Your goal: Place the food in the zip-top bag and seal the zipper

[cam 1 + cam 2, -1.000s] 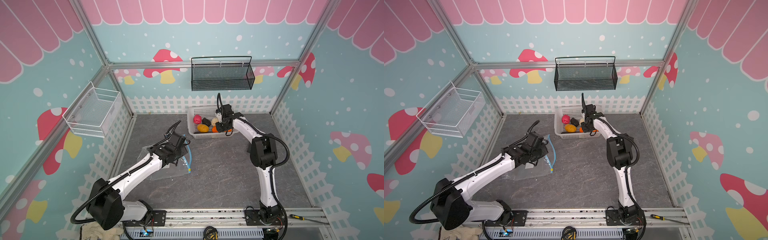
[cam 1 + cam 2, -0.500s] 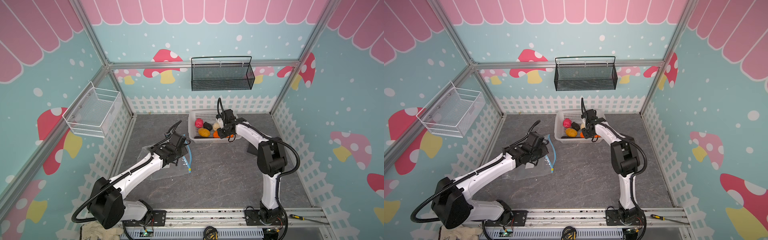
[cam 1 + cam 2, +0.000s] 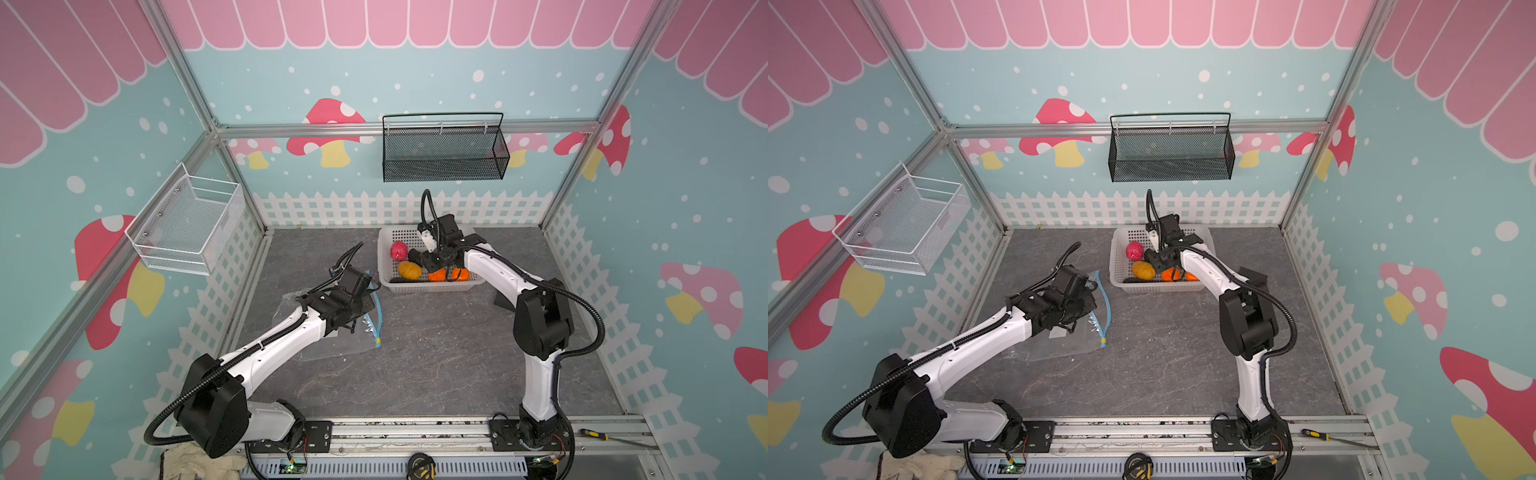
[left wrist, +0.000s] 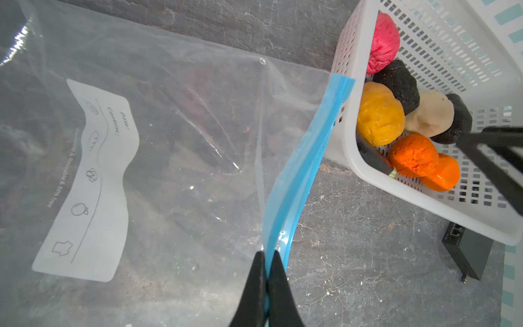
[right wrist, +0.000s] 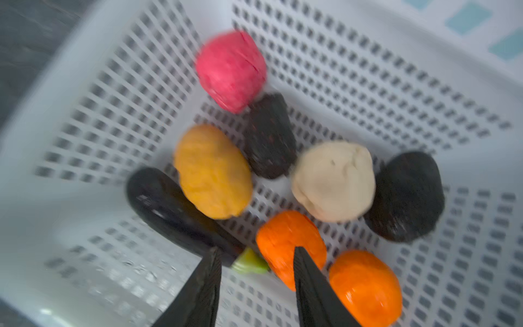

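Left claw (image 4: 267, 256): closed tight on the zipper (image 4: 308, 147), pinching one lip of the blue strip and holding it raised off the desk (image 3: 436, 353). The zip-top bag (image 4: 169, 141) lies otherwise flat and empty, label up, its zipper edge just beside the white perforated basket (image 4: 353, 85). The yellow tab (image 3: 378, 341) sits at the strip's end away from the basket.

Right claw (image 5: 256, 250): jaws partly apart, holding nothing, raised over the basket, well above the green tip of the long dark piece (image 5: 175, 215) and the nearer orange piece (image 5: 283, 240). This view is blurred.

Food: all of it is in the basket, none in the bag. Present are the pink-red piece (image 5: 232, 70), yellow-orange piece (image 5: 212, 172), cream piece (image 5: 334, 181), a second orange piece (image 5: 365, 288) and two black lumps (image 5: 268, 136).

Handling, as judged: the pieces look light, soft and matte, unlikely to slip but liable to dent. Take each round piece across its middle, the long one across its narrow body. The bag film is thin, limp and slick; the zipper strip is its only firm hold.
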Tool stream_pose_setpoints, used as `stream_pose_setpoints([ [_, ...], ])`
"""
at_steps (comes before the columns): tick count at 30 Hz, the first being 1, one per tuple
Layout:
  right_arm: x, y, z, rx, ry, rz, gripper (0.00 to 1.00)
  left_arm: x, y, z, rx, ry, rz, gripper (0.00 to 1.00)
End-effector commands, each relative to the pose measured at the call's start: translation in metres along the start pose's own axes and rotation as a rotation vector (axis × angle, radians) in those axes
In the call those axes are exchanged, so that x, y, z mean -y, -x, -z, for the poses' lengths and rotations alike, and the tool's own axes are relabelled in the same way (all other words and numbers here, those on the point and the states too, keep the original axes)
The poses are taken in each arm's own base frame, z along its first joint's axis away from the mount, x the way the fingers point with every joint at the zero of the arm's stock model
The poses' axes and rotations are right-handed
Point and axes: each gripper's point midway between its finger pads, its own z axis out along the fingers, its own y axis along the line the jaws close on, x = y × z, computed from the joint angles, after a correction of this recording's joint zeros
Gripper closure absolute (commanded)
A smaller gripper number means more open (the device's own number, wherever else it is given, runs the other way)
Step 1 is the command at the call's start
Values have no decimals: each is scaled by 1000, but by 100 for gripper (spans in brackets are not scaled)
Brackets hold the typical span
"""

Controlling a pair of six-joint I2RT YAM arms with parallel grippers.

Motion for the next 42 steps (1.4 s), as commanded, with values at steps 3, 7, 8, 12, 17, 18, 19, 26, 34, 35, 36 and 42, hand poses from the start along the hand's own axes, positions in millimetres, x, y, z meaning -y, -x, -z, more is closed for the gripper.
stream_pose_setpoints([
  [3, -44, -9, -25, -54, 105, 48, 55, -5, -1, 1, -1, 3, 2, 100],
  [7, -59, -20, -28, -89, 130, 57, 55, -6, -2, 0, -9, 5, 1, 100],
  [8, -61, -23, -28, -97, 131, 57, 55, -7, -2, -1, -11, 8, 1, 100],
  [12, -69, -37, -23, -124, 140, 55, 55, -7, -2, -2, -13, 7, 1, 100],
  [17, -84, -55, -19, -157, 159, 41, 55, -5, -3, -2, -17, -5, -3, 100],
  [18, -87, -57, -19, -159, 163, 36, 55, -4, -2, -2, -15, -8, -2, 100],
  [19, -90, -60, -18, -161, 169, 30, 55, -4, -3, -2, -16, -13, -4, 100],
  [26, -103, -61, -9, -144, 198, -8, 55, -2, -3, -2, -18, -27, -14, 100],
  [34, -46, -61, 6, -140, 35, -20, 54, 1, -8, -4, -35, -52, -14, 100],
  [35, -36, -64, 7, -144, 22, -31, 54, 2, -8, -4, -37, -57, -13, 100],
  [36, -25, -70, 8, -153, 0, -42, 54, 2, -9, -5, -41, -57, -13, 100],
  [42, 8, -93, 19, -188, -66, -82, 53, 2, -11, -5, -44, -65, -19, 100],
])
